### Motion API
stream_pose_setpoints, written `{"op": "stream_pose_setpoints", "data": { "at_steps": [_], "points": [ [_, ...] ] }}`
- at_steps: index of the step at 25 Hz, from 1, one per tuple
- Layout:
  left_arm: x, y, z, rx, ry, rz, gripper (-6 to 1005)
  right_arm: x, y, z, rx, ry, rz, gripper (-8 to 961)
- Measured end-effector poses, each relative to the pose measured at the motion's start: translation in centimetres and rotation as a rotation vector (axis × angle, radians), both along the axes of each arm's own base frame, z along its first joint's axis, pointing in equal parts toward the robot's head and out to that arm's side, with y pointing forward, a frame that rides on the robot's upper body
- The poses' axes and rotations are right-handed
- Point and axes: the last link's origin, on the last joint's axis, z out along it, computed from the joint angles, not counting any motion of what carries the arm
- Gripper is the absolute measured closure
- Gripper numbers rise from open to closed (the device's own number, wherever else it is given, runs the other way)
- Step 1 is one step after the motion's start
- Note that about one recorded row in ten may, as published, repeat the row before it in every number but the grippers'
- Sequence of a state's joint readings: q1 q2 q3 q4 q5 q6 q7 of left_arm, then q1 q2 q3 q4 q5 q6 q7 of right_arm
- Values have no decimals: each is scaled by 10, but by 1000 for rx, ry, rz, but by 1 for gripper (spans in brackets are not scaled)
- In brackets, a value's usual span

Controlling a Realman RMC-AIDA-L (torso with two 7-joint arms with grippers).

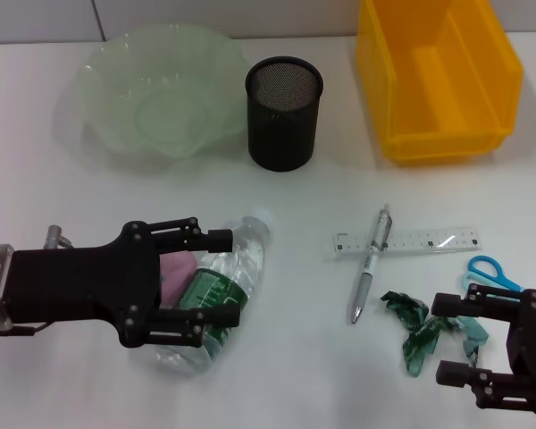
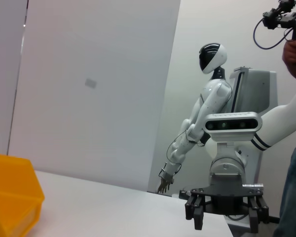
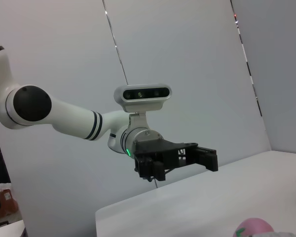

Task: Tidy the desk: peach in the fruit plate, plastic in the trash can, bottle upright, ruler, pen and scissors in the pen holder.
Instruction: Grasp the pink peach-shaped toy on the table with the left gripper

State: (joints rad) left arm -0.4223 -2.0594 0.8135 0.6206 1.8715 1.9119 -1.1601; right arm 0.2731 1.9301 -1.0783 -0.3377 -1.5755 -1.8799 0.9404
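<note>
A clear plastic bottle [image 1: 228,286] with a green label lies on its side on the white desk, with a pink peach [image 1: 179,268] against it. My left gripper [image 1: 230,278] is open, its fingers in the air above the bottle and peach. The peach also shows in the right wrist view [image 3: 254,228], below the left gripper [image 3: 207,160]. My right gripper [image 1: 439,338] is open at the front right, its fingers in the air above crumpled green plastic [image 1: 418,332]. A clear ruler [image 1: 406,241], a silver pen [image 1: 371,264] and blue-handled scissors [image 1: 489,271] lie close by.
A black mesh pen holder [image 1: 284,112] stands at the back centre. A pale green glass fruit plate [image 1: 156,94] is to its left. A yellow bin [image 1: 438,76] is at the back right and also shows in the left wrist view [image 2: 10,197].
</note>
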Motion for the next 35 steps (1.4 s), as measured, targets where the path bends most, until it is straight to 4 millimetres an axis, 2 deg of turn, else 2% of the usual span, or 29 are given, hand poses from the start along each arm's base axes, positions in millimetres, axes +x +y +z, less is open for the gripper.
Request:
{"op": "stream_pose_setpoints", "data": {
  "at_steps": [10,19,22,25,26,29,33,35],
  "points": [
    [9,15,13,-47,121,18,196,0,-1,-1,0,3,0,244],
    [14,22,9,-96,189,11,197,-2,-2,-3,0,9,1,244],
    [15,27,13,-92,217,20,198,-2,-1,-3,-1,9,4,244],
    [20,43,30,-58,356,85,198,-3,0,-3,-1,8,5,244],
    [20,43,30,-58,356,85,199,-3,0,-3,-1,8,5,244],
    [23,59,36,-32,482,147,202,-2,1,-3,0,6,0,244],
    [24,70,34,-27,558,170,214,-3,2,-4,-2,6,-5,244],
    [15,79,26,-20,636,208,221,-5,2,-5,-5,12,-2,244]
  ]
}}
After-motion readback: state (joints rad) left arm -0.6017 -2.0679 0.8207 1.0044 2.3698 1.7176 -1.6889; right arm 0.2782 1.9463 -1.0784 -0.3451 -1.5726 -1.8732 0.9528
